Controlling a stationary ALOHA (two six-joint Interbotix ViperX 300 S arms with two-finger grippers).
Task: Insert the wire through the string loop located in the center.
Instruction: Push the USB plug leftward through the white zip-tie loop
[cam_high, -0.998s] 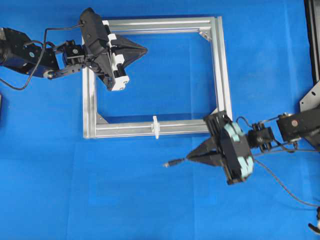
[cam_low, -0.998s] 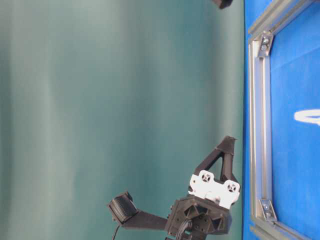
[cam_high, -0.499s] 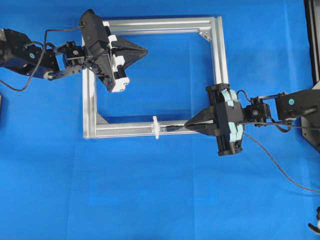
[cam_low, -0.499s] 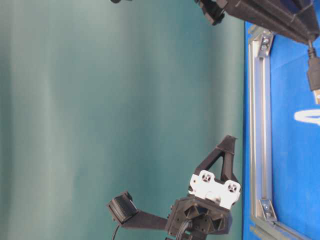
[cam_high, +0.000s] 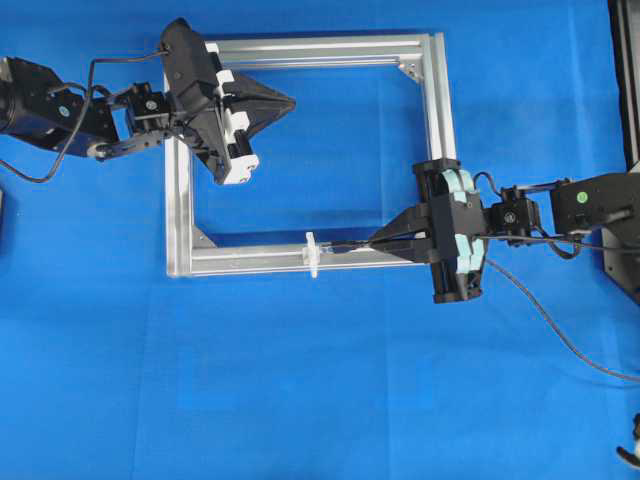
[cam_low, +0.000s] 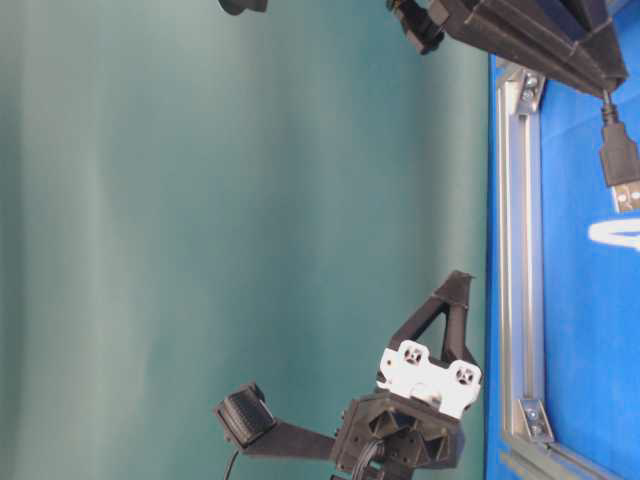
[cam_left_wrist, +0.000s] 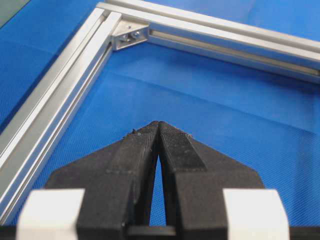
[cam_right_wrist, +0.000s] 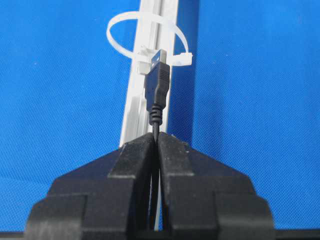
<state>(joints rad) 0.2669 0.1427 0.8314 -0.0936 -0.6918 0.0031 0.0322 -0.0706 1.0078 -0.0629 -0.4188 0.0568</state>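
right gripper (cam_right_wrist: 156, 136): clamped tight on the wire (cam_right_wrist: 157, 90)
plug tip: right up at the string loop (cam_right_wrist: 145, 37), over frame bar (cam_right_wrist: 142, 95)
left gripper (cam_left_wrist: 158, 125): pinched closed, holding nothing

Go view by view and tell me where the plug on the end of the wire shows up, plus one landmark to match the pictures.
Overhead: plug over the frame's lower bar, just right of the white loop.
Table-level: at the right edge, upper part, above the loop.
Left wrist: not in it.
Right wrist: upper centre, its tip at the loop.
Shared landmark: the aluminium frame.
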